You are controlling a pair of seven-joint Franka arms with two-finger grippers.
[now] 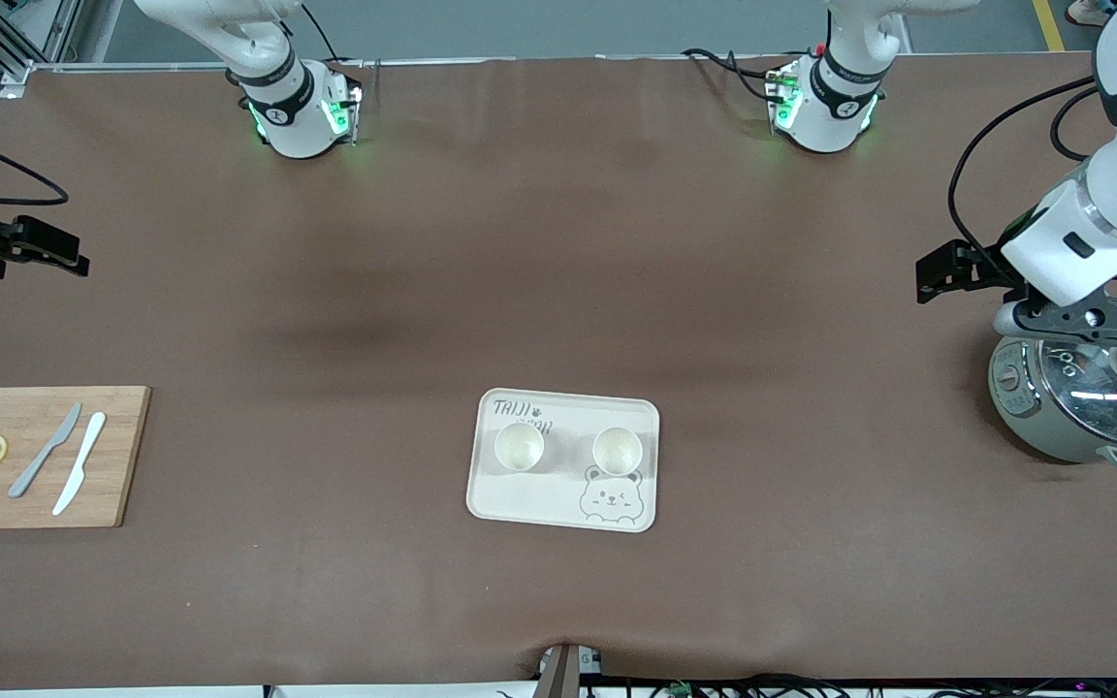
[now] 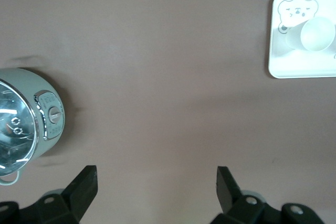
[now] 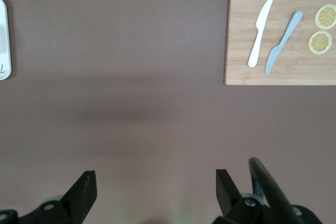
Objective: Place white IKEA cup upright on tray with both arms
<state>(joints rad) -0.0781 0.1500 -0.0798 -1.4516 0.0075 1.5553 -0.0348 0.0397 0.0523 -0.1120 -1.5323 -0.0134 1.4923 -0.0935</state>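
Nearest you, the cream tray (image 1: 564, 504) lettered "TAIJI" carries a bear-face drawing and two white cups (image 1: 520, 446) (image 1: 617, 450), both upright and apart. Level with it toward the right arm's end, a wooden cutting board (image 1: 122, 456) holds two knives and lemon slices. Farther up, your left gripper (image 2: 156, 190) hangs spread wide over a glass-lidded cooker (image 1: 1082, 407); your right gripper (image 3: 155, 190), equally wide, waits over bare table.

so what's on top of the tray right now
Two white cups stand upright on the tray, side by side, both looking empty. They cover part of its lettering; the bear drawing shows.
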